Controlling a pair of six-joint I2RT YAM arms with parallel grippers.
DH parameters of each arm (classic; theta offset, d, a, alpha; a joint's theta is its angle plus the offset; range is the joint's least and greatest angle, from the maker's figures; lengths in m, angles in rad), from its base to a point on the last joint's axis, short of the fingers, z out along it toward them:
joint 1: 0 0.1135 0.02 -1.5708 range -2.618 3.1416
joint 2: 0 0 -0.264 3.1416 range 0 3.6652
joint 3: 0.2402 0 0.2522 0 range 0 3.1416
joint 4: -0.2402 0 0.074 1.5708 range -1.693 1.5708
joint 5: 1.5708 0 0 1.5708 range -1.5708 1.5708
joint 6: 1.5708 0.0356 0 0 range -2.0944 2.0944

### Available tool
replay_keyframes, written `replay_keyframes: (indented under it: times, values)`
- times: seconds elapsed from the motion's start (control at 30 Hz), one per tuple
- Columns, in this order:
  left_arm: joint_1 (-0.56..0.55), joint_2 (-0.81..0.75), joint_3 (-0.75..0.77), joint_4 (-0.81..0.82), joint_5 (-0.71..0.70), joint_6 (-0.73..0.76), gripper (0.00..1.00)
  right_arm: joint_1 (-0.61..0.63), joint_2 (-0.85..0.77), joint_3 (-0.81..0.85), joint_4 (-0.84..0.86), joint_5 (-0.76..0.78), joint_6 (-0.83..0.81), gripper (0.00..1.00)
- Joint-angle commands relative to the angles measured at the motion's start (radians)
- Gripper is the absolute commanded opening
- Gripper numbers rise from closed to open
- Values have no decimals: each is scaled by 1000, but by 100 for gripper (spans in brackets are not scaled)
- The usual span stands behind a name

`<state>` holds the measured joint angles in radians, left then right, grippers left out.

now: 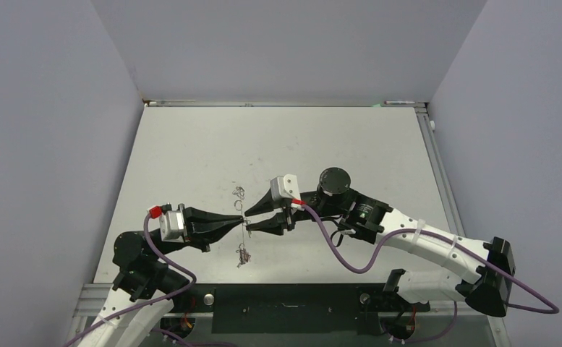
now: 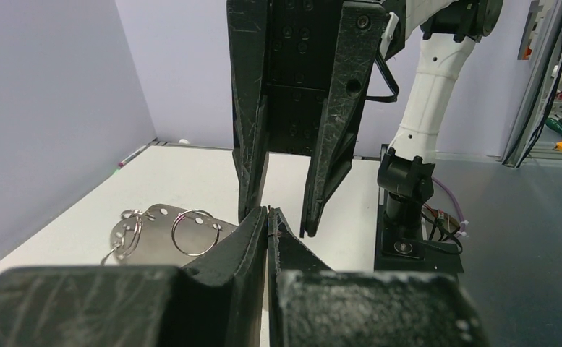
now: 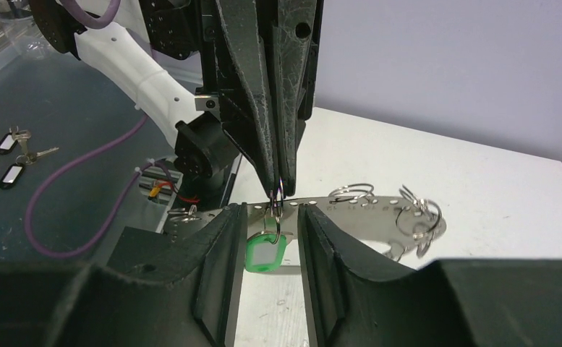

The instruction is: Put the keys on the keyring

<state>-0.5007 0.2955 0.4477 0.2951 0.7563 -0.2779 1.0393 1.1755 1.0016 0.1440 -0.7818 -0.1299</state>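
**Top view.** Over the white table, the black left gripper reached in from 9 o'clock and the black right gripper from 3 o'clock. Their tips met at a thin, shiny perforated metal strip that ran from 12 to 6 o'clock. Silver wire split rings clustered near each end of the strip. No key could be made out at this size.

**Left wrist view.** The left gripper's fingers were pressed together on a small dark wire ring. The right gripper hung from 12 o'clock with its fingers apart, straddling those tips. The strip hung at 9 o'clock.

**Right wrist view.** A green plastic key tag with a white label dangled at 6 o'clock from the pinched ring. It hung between the right fingers, which stood partly apart. Whether either pad touched the tag could not be told.

**The step.** It looked like the right gripper was about to take over the hanging strip. A good grip would close firmly on the strip's top edge, beside the left fingertips. The left pinch should stay firm, because a sideways tug could drag the ring free. The right gripper would need to take hold of the strip at the left pinch.
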Motion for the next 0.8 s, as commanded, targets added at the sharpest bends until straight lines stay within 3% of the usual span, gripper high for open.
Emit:
replay_keyframes:
  times: [0.0,0.17,0.37,0.67,0.77]
  values:
    - [7,-12,13,63,-29,-10,0,-5,20,-5,102,-42,25,33]
    - [9,-15,13,60,-38,-10,0,-2,30,-6,114,-47,32,32]
    - [13,-16,16,56,-53,-11,0,-3,43,-2,122,-57,37,17]
    - [17,-20,16,56,-59,-14,0,-3,71,16,120,-62,33,24]
    - [19,-24,16,54,-64,-12,0,-3,78,18,121,-62,31,22]
